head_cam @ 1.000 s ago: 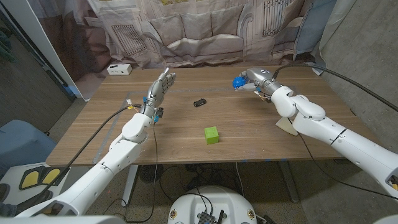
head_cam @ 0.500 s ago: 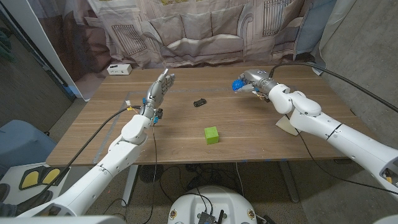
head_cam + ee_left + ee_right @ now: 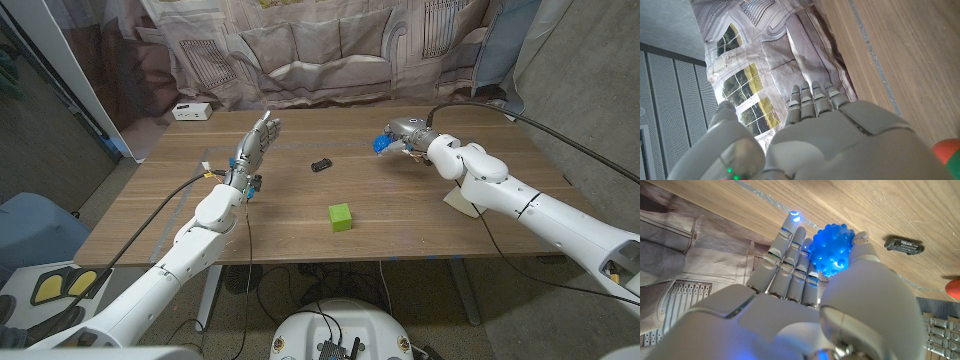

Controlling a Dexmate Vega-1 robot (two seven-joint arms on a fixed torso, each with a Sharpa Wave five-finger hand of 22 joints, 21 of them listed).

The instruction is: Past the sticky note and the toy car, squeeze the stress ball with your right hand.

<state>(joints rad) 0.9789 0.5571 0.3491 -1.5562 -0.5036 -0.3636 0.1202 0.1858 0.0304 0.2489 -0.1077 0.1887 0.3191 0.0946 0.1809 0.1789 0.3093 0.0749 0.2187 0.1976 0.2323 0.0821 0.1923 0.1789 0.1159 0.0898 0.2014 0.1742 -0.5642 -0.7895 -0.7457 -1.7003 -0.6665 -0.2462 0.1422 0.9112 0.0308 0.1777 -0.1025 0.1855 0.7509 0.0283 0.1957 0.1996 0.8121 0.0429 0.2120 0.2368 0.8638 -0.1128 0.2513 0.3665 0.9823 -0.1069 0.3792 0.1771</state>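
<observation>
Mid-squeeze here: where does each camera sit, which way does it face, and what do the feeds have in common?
Head view: on the robot's head, looking down the table; both arms show, left hand raised.
Left wrist view: behind the left hand, facing the backdrop.
Right wrist view: behind the right hand gripping the stress ball.
Shared: table and backdrop.

Blue stress ball [image 3: 831, 250] in robot hand [image 3: 805, 287]

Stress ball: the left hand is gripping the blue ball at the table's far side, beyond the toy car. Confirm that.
Not the left. The right hand grips the blue stress ball, as the right wrist view shows. It is at the far side, beyond the toy car. The left hand is raised, holding nothing.
</observation>
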